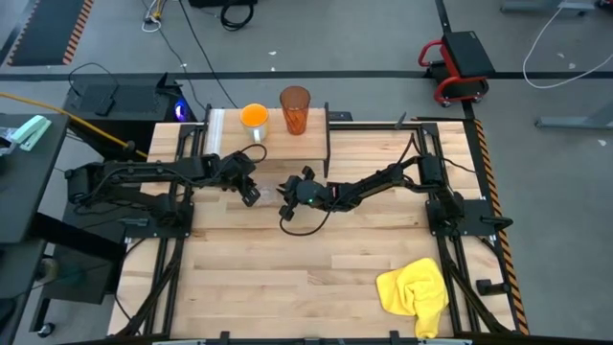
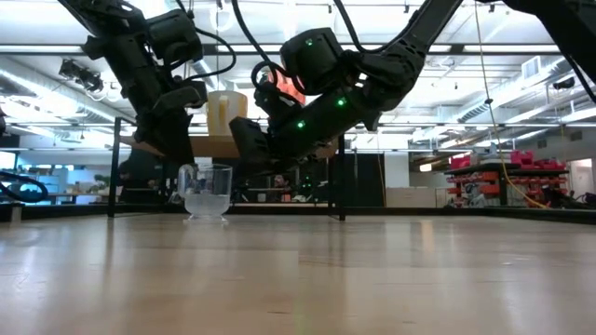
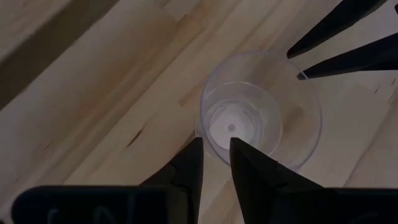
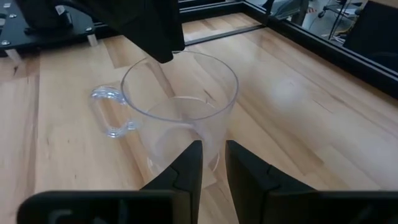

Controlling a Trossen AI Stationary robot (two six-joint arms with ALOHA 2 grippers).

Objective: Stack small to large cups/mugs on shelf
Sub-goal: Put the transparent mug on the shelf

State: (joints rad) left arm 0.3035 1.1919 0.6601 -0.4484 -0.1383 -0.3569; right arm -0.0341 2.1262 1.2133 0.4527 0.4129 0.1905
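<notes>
The mug (image 1: pixel 254 118) and tumbler (image 1: pixel 295 110) stand side by side on the shelf (image 1: pixel 311 146), unstacked; the glass (image 2: pixel 207 192) remains on the table (image 1: pixel 316 278) before it. Both grippers crowd the glass: the left gripper (image 3: pixel 214 158) pinches its rim from above, apparently, and the right gripper (image 4: pixel 213 163) faces its wall, fingers nearly together, holding nothing.

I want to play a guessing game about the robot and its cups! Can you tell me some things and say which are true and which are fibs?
1. The orange mug is on the shelf. True.
2. The clear glass mug stands on the shelf too. False: it stands on the table, in front of the shelf.
3. The tall tumbler lies tipped over. False: it stands upright beside the orange mug.
4. The yellow cloth lies on the table, far from the cups. True.
</notes>
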